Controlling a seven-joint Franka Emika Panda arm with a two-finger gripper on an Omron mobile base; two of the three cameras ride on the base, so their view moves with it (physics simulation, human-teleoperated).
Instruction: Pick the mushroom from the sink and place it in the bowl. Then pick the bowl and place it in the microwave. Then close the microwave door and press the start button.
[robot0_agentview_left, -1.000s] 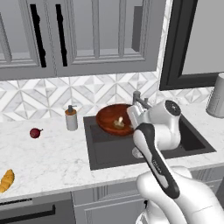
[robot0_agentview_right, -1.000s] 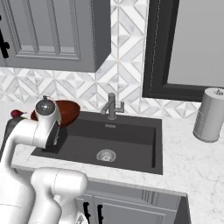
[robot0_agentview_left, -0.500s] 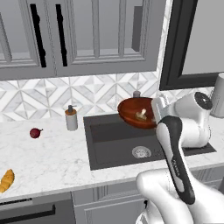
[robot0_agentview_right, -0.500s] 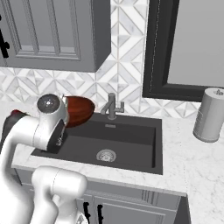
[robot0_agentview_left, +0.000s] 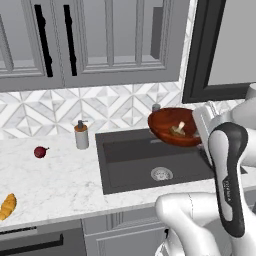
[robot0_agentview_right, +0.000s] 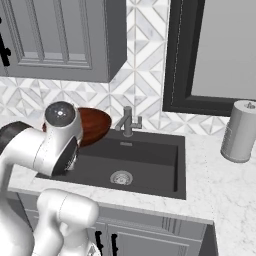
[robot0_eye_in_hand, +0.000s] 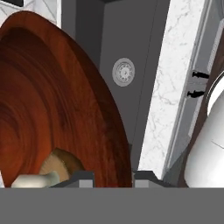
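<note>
The reddish-brown bowl (robot0_agentview_left: 167, 125) hangs tilted above the dark sink (robot0_agentview_left: 132, 162), with the small tan mushroom (robot0_agentview_left: 178, 129) lying inside it. My gripper (robot0_agentview_left: 201, 125) is shut on the bowl's right rim. In the hand view the bowl (robot0_eye_in_hand: 52, 100) rises between the two fingertips (robot0_eye_in_hand: 83, 177) and the mushroom (robot0_eye_in_hand: 52, 168) rests low against its wall. From the right base camera the bowl (robot0_agentview_right: 95, 125) peeks out behind my arm, over the sink's (robot0_agentview_right: 150, 160) left end. The microwave and its door are out of view.
A faucet (robot0_agentview_right: 128, 121) stands at the back of the sink. On the left counter are a soap dispenser (robot0_agentview_left: 81, 136), a dark red ball (robot0_agentview_left: 40, 151) and a golden pastry (robot0_agentview_left: 7, 206). A grey cylinder (robot0_agentview_right: 240, 131) stands right of the sink, under a dark-framed panel (robot0_agentview_right: 172, 55).
The arm has carried the bowl, mushroom inside, to the right and higher, from over the sink's back left toward its right side. The grip has stayed the same.
</note>
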